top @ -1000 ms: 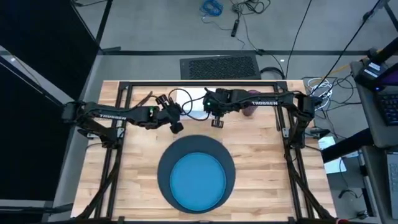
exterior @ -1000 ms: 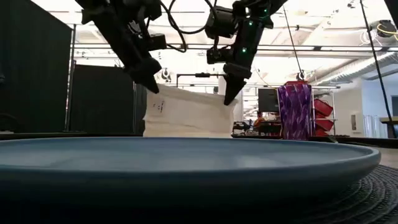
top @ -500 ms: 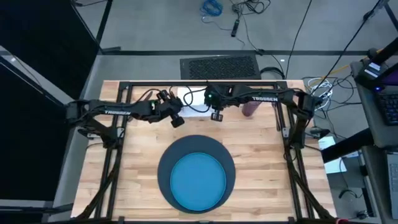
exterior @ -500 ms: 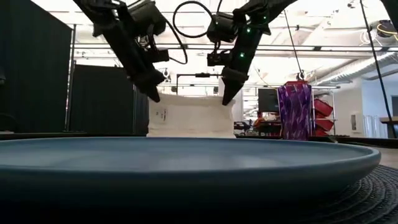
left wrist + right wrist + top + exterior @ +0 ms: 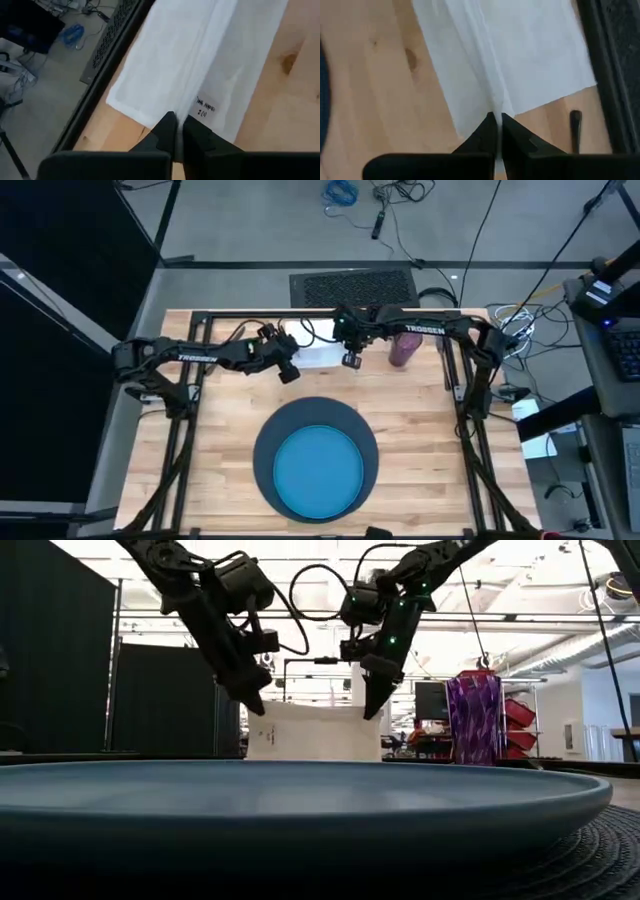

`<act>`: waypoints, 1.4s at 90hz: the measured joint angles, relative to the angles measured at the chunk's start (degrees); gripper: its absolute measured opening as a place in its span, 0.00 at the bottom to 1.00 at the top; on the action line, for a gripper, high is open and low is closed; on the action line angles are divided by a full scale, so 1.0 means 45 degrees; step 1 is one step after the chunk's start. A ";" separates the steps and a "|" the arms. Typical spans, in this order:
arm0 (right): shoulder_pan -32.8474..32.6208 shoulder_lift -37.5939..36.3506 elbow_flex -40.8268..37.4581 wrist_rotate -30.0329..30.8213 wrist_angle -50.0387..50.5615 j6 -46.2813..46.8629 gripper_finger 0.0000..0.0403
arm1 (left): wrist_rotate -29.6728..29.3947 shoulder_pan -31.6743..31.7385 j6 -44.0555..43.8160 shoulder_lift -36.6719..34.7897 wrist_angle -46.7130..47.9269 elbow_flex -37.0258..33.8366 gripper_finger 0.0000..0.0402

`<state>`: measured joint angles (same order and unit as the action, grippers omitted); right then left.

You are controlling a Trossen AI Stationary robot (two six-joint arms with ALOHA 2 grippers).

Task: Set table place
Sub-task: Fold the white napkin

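A white napkin (image 5: 315,735) stands stretched between my two grippers near the table's far edge. My left gripper (image 5: 256,707) is shut on its left end and my right gripper (image 5: 371,710) on its right end. In the high view the napkin (image 5: 315,355) shows between the left gripper (image 5: 286,373) and the right gripper (image 5: 350,361). A purple cup (image 5: 402,350) stands upright to the right of them. The bright blue plate (image 5: 318,470) lies on the dark round mat (image 5: 262,442) near the front edge. My left gripper pinches a raised fold of the napkin (image 5: 182,107) at its left end between its two fingers, slanting down from above. Cloth spreads away on both sides of the fold. My right gripper pinches the same raised fold (image 5: 492,102) at the napkin's right end, fingers pointing down. The fold runs fairly straight between the two grippers; the plate's rim hides its lower edge in the low view.
The black metal frame (image 5: 320,315) runs along the far edge just behind the napkin. A slim dark thing (image 5: 575,120) lies on the wood beside the napkin's corner. Bare wood (image 5: 430,430) shows right and left of the mat.
Both grippers have carried the napkin toward the table's far edge and lower, staying shut on it. The napkin stays stretched between them.
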<state>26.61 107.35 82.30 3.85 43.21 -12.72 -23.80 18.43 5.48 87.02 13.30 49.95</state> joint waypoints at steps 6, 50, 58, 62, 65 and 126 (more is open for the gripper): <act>0.0090 0.0206 0.0000 0.0009 -0.0158 -0.0034 0.00 | 0.0273 0.0108 0.0000 0.0000 -0.0055 -0.0005 0.00; 0.0363 0.0718 -0.0023 0.0212 -0.1053 -0.0129 0.00 | 0.1100 0.0918 0.0212 0.0708 -0.0676 -0.0025 0.00; 0.0375 0.0718 -0.0024 0.0163 -0.1068 -0.0124 0.00 | 0.1137 0.0958 0.0302 0.1121 -0.0809 -0.0029 0.00; 0.0378 0.0718 -0.0024 0.0179 -0.1031 -0.0124 0.00 | 0.1132 0.0972 0.0321 0.1244 -0.1061 -0.0029 0.00; 0.0406 0.0718 -0.0030 0.0215 -0.1016 -0.0130 0.00 | 0.1138 0.1009 0.0326 0.1262 -0.1263 -0.0029 0.00; 0.0966 0.1340 -0.0019 -0.0915 -0.1522 0.0055 0.00 | 0.3386 0.2284 -0.0082 0.1578 -0.1745 -0.0024 0.00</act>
<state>30.95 113.38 82.21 -0.27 36.36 -12.47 -8.56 28.71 5.11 94.13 5.45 49.84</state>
